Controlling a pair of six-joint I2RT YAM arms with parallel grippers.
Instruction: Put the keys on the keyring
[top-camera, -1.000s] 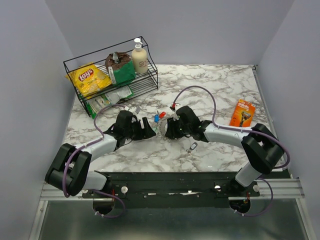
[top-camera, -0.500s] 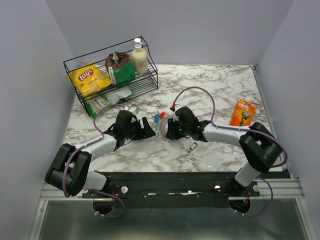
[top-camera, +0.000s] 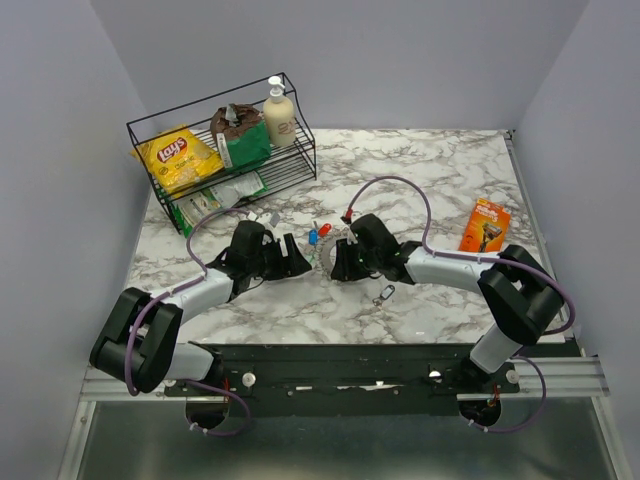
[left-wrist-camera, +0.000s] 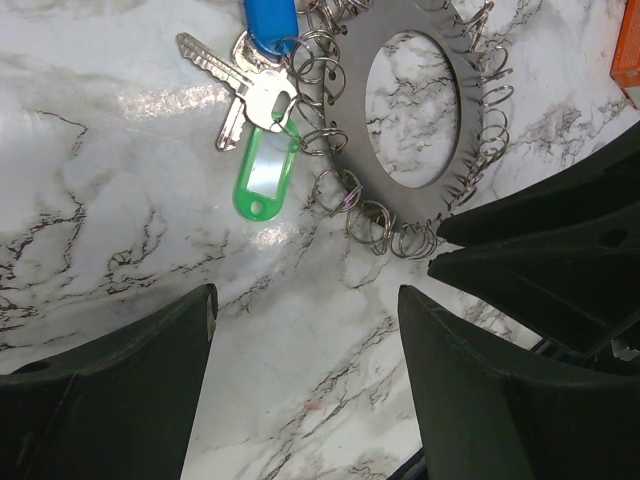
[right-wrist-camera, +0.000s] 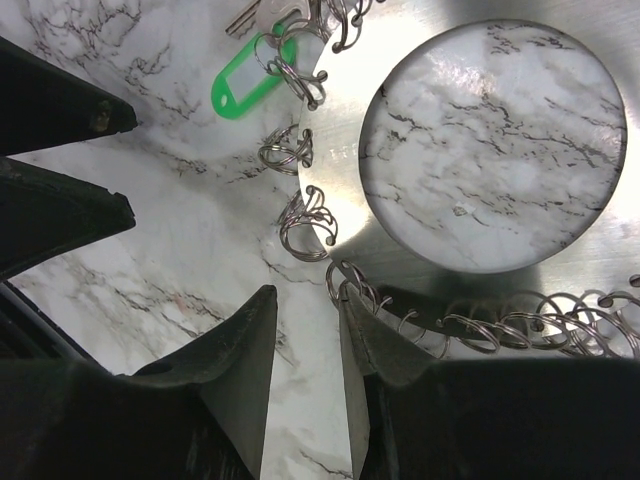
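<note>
While the keyring (left-wrist-camera: 400, 208) lay flat on the marble bench (left-wrist-camera: 120, 220) between the two arms, the left fingers (left-wrist-camera: 110, 390) stood spread wide just beside it, with only bare bench between them and nothing touched. A fringe of small wire loops (left-wrist-camera: 345, 190) ran round the keyring's rim. Two silvery keys (left-wrist-camera: 235, 85) lay against that rim, with a green tag (left-wrist-camera: 264, 178) and a blue tag (left-wrist-camera: 270, 20) among them. Their rings touched the loops, but whether they were threaded on I could not tell. A red tag (top-camera: 324, 230) lay just beyond the blue one.

The right fingers (right-wrist-camera: 225, 385) were down at the rim on the side away from the keys. They were drawn close with a narrow gap, one tip outside the rim and the other over the metal. Whether they pinched a loop I could not tell.

A loose key (top-camera: 385, 294) lay near the keyring, toward the arm bases. Well apart from the keyring sat an orange packet (top-camera: 487, 225) on the right arm's side. On the left arm's side stood a wire rack (top-camera: 200, 102) holding a chip bag (top-camera: 178, 155), a brown bag (top-camera: 236, 125) and a pump bottle (top-camera: 279, 108).
</note>
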